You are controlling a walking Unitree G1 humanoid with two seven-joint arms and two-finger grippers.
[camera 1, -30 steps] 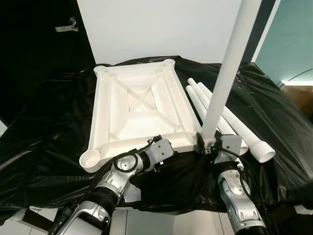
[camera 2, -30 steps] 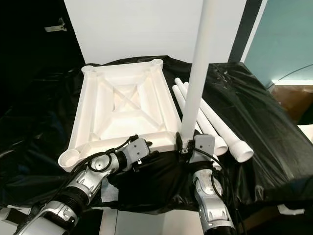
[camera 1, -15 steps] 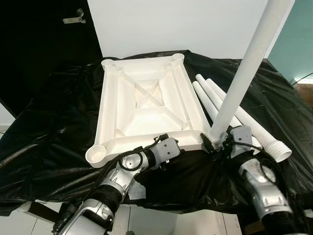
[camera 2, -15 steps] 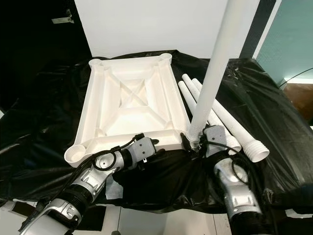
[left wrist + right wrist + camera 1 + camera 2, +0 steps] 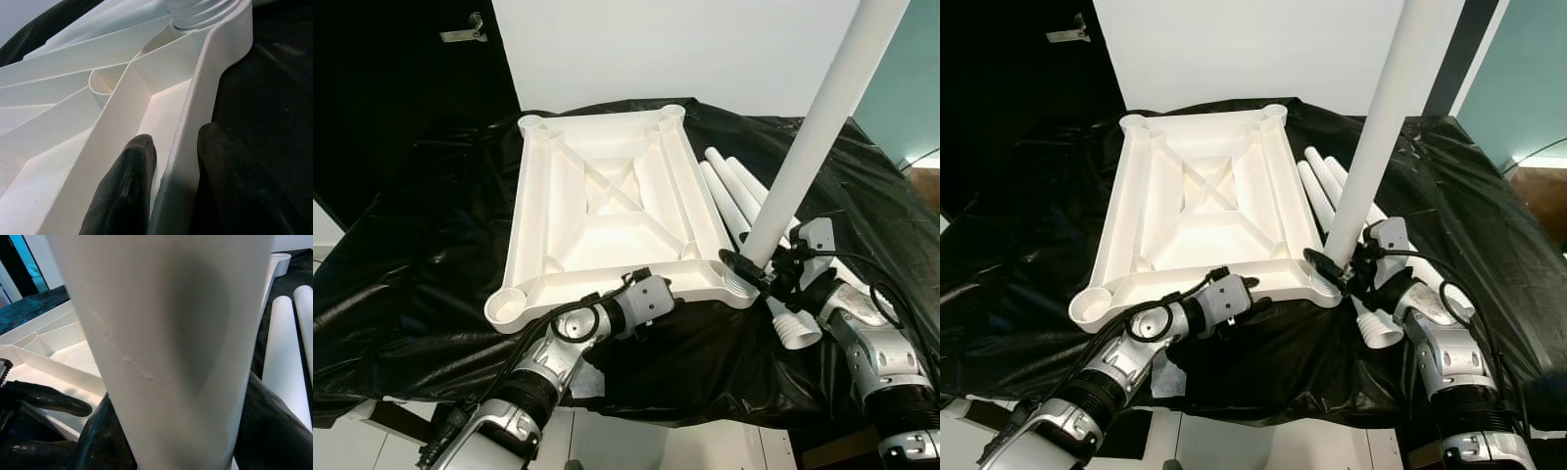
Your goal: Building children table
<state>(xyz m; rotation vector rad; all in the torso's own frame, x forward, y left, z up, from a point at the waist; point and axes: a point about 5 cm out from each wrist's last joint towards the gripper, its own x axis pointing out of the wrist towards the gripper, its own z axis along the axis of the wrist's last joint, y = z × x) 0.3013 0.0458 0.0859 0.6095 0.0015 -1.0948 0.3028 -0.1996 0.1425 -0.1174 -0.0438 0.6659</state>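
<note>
The right gripper (image 5: 756, 277) has swung out to the right, and the white table leg (image 5: 818, 137) it clamps now leans with its lower end seated at the near right corner socket (image 5: 738, 287) of the upturned white tabletop (image 5: 607, 201). The left gripper (image 5: 166, 186) pinches the tabletop's near rim, one finger (image 5: 128, 183) inside. Three spare legs (image 5: 724, 186) lie beside on black plastic sheeting (image 5: 421, 245).
</note>
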